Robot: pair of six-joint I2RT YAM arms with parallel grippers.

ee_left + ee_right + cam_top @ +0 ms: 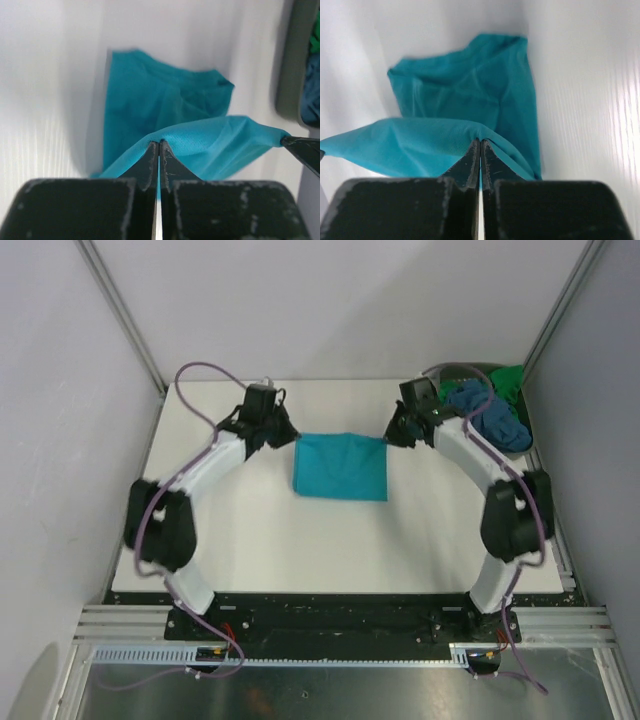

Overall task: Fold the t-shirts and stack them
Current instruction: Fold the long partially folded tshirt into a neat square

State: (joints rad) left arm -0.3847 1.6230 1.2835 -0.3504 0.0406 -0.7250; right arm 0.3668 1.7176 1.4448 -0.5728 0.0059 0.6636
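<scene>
The teal t-shirt (340, 466) lies as a folded rectangle mid-table, its far edge lifted and stretched between both grippers. My left gripper (285, 437) is shut on the shirt's far left corner; in the left wrist view the cloth (165, 115) peaks at my shut gripper (159, 144). My right gripper (393, 436) is shut on the far right corner; the right wrist view shows the cloth (465, 95) pinched in that gripper (480, 142). A slate-blue t-shirt (490, 415) and a bright green t-shirt (508, 380) lie crumpled in the bin at far right.
The grey-green bin (445, 373) stands at the table's far right corner, its rim also showing in the left wrist view (292, 60). White walls close in the table (300, 550) on three sides. The right gripper's tip (302, 150) shows at the left wrist view's right edge.
</scene>
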